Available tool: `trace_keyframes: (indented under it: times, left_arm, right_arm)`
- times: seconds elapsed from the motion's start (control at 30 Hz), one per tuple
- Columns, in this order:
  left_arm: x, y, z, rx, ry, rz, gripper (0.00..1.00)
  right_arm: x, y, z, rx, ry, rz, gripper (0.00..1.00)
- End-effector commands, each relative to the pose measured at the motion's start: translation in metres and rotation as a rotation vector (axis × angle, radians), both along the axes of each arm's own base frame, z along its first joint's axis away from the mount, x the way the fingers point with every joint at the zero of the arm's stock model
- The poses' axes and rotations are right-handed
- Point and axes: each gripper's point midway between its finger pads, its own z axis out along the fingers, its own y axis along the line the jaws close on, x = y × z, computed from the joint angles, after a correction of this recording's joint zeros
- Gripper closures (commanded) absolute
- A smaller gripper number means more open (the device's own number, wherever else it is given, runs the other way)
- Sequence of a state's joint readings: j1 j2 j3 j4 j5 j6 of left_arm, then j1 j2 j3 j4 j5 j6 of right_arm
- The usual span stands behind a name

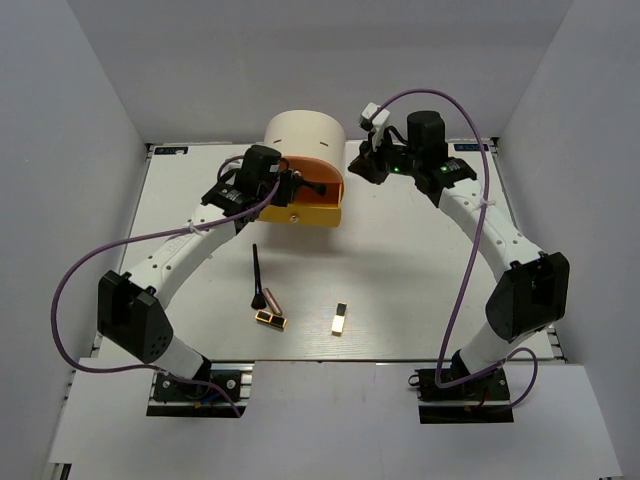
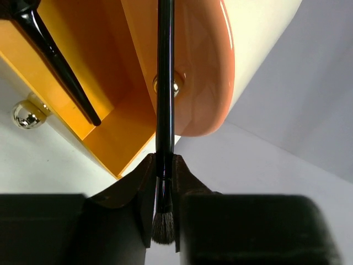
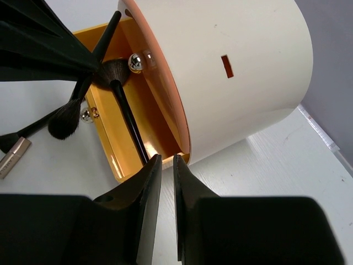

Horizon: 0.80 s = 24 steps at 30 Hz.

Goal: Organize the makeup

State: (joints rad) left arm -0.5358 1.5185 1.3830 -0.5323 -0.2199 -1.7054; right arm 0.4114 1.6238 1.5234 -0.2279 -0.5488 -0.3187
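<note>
Left claw (image 2: 164,161), reaching out beyond the loose brush (image 1: 256,268), the copper lipstick (image 1: 270,298), one gold-and-black case (image 1: 270,320) and a second case (image 1: 340,320) lying on the counter (image 1: 420,260) nearer the arm bases, is clamping a slim black brush (image 2: 164,83) just above its bristles, with a pad pressing on either side. The long handle is pointing forward across the corner of the open orange drawer (image 2: 118,141), where another brush (image 2: 58,61) is already lying along the bottom.

By my judgement, the step in hand is laying this brush in beside that one. With the grip sitting at the bristle end, the free handle is probably swinging with every wrist turn. So the claw should be lowering slowly, tipping the handle into the drawer first and keeping it off the round metal knob (image 2: 177,87). Releasing only once the handle is resting on the drawer floor looks safer.

Behind the drawer the cream box (image 2: 265,33) is standing. At its far side the right claw (image 3: 167,160) is hovering, jaws a narrow gap apart and holding nothing.
</note>
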Motion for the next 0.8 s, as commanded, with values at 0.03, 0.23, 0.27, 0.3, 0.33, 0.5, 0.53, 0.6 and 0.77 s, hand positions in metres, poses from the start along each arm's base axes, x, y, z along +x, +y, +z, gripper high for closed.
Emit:
trace_keyframes:
  times: [0.03, 0.23, 0.27, 0.3, 0.33, 0.5, 0.53, 0.6, 0.77]
  left_arm:
    - [0.006, 0.007, 0.003, 0.023, -0.011, 0.058, 0.70]
    - [0.010, 0.008, -0.003, 0.028, -0.017, 0.066, 0.59]
    - [0.010, 0.007, -0.002, 0.026, -0.022, 0.065, 0.58]
    - [0.011, 0.007, -0.002, 0.024, -0.023, 0.065, 0.58]
    - [0.012, 0.006, -0.001, 0.020, -0.029, 0.063, 0.58]
    - [0.014, 0.002, 0.035, -0.016, -0.143, 0.031, 0.75]
    - [0.012, 0.002, 0.043, 0.022, -0.186, -0.001, 0.84]
    - [0.008, 0.012, 0.066, 0.086, -0.303, -0.045, 0.92]
    - [-0.033, 0.047, 0.107, 0.373, -0.599, -0.160, 1.00]
  right_arm:
    - [-0.005, -0.003, 0.026, 0.040, -0.059, -0.001, 0.79]
    - [-0.007, -0.004, 0.025, 0.042, -0.052, 0.006, 0.79]
    - [-0.009, -0.002, 0.025, 0.044, -0.055, 0.010, 0.79]
    - [-0.009, -0.002, 0.025, 0.043, -0.055, 0.012, 0.78]
    - [-0.009, -0.002, 0.026, 0.044, -0.054, 0.016, 0.78]
    - [-0.031, 0.007, 0.029, 0.072, -0.035, 0.149, 0.76]
    - [-0.041, 0.011, 0.030, 0.079, -0.032, 0.209, 0.75]
    - [-0.078, 0.020, 0.030, 0.092, -0.046, 0.443, 0.71]
    - [-0.131, 0.025, 0.009, 0.086, -0.335, 0.865, 0.57]
